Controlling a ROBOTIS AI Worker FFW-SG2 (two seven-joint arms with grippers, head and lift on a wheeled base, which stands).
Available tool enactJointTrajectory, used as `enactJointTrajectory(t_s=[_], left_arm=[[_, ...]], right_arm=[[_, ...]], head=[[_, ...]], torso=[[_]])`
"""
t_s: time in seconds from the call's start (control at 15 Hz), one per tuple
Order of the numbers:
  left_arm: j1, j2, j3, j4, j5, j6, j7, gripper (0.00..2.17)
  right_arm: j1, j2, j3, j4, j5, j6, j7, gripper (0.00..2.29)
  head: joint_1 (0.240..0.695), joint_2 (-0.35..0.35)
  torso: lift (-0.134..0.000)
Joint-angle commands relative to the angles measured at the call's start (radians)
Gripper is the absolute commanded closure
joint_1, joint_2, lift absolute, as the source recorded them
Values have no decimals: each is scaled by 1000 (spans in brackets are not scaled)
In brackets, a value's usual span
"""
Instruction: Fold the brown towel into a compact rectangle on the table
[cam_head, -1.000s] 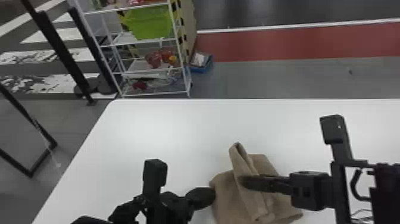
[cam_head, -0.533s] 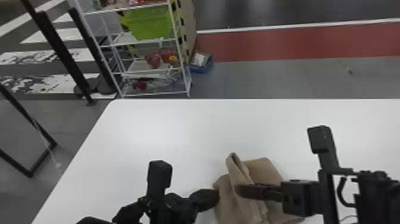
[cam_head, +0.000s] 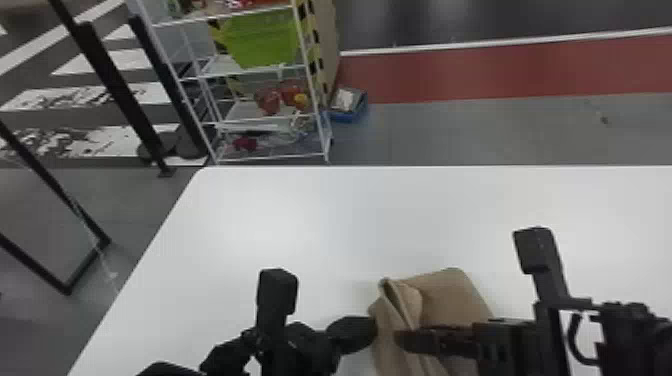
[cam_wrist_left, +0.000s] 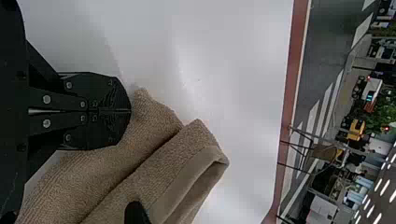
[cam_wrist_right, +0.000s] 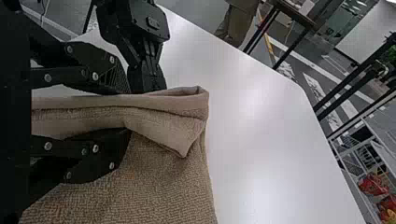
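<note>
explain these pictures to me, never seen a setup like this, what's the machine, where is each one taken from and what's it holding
This is a robot with two black arms, each ending in a gripper, a kind of two-fingered hand. The head view looks forward and down from its head; the two wrist views come from cameras on its wrists and are tilted, the left one fully on its side.

On the white table lies a brown towel, partly folded over. The left gripper is shut at the towel's edge; I can't tell whether it pinches any cloth. The right gripper is open, its fingers on either side of the folded hem, so it doesn't seem to be gripping it.

Beyond the table stands a wire shelf rack.
</note>
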Motion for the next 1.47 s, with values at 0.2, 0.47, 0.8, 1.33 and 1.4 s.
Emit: enactJointTrajectory(t_s=[0.2,0.47,0.8,1.33,1.4], left_arm=[[-7,0,-5,1,-13,-4,15,1878],[-7,0,-5,6,-25,-7,28,1875],[-2,0,9,-14,-27,-7,28,1875],[30,-17,103,-63,41,-124,60,1865],[30,-21,123,-60,65,-158,64,1865]], right_arm=[[33,1,-29,-52,4,-20,-1,49],[94,1,-84,-182,-3,-63,12,49],[150,1,-254,-279,-95,42,115,444],[334,1,-386,-302,-61,11,302,2044],[352,1,-386,-285,-59,-35,305,2044]], head=[[695,221],[695,204],[695,163],[695,132],[695,136]], torso=[[-122],[-122],[-122],[-122],[-122]])
